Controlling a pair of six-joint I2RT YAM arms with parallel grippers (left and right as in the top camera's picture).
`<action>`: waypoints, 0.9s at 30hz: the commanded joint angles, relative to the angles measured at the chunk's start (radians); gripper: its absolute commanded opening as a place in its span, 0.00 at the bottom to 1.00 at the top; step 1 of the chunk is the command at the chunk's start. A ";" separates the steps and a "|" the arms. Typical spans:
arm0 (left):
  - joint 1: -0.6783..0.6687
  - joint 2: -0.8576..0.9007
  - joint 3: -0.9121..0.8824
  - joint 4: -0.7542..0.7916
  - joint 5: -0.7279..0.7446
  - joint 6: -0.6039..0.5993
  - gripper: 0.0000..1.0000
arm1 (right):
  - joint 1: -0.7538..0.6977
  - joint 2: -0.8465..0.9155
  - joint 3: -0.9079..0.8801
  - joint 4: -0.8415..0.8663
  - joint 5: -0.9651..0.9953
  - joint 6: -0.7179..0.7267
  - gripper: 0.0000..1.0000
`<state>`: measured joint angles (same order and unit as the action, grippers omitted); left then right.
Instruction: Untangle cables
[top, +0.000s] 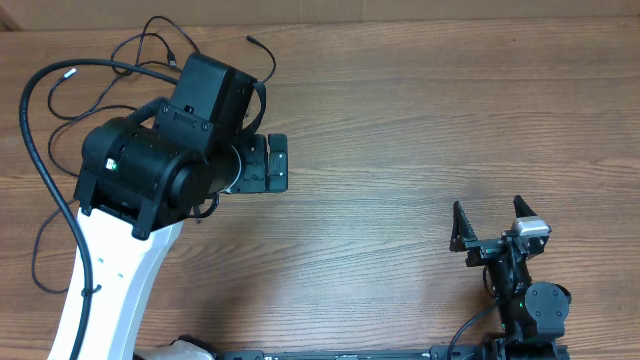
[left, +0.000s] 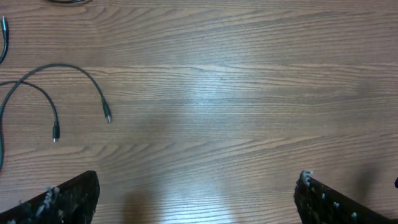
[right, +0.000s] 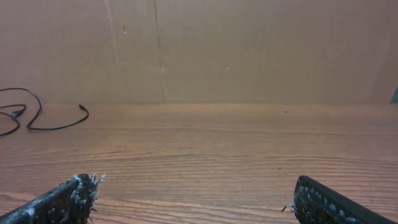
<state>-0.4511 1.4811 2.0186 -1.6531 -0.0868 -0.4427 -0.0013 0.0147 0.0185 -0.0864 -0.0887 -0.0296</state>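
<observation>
Cables (left: 59, 65) lie in loose loops on the desk at upper left, partly under the left arm. The left end effector (top: 272, 165) and right end effector (top: 490, 212) both gape empty, so separating likely remains.

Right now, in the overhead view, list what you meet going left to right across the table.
cables, mostly at the far left → left gripper, open → bare table → right gripper, open.
</observation>
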 joint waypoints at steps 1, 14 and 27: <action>-0.002 -0.004 0.011 0.002 0.000 0.001 0.99 | -0.005 -0.012 -0.010 0.006 0.009 0.006 1.00; 0.040 -0.174 -0.225 0.165 -0.035 0.002 1.00 | -0.005 -0.012 -0.010 0.006 0.009 0.006 1.00; 0.173 -0.555 -0.827 0.565 0.090 0.352 1.00 | -0.005 -0.012 -0.010 0.006 0.009 0.006 1.00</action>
<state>-0.3126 1.0046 1.2984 -1.1225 -0.0483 -0.2039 -0.0013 0.0147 0.0185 -0.0849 -0.0887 -0.0292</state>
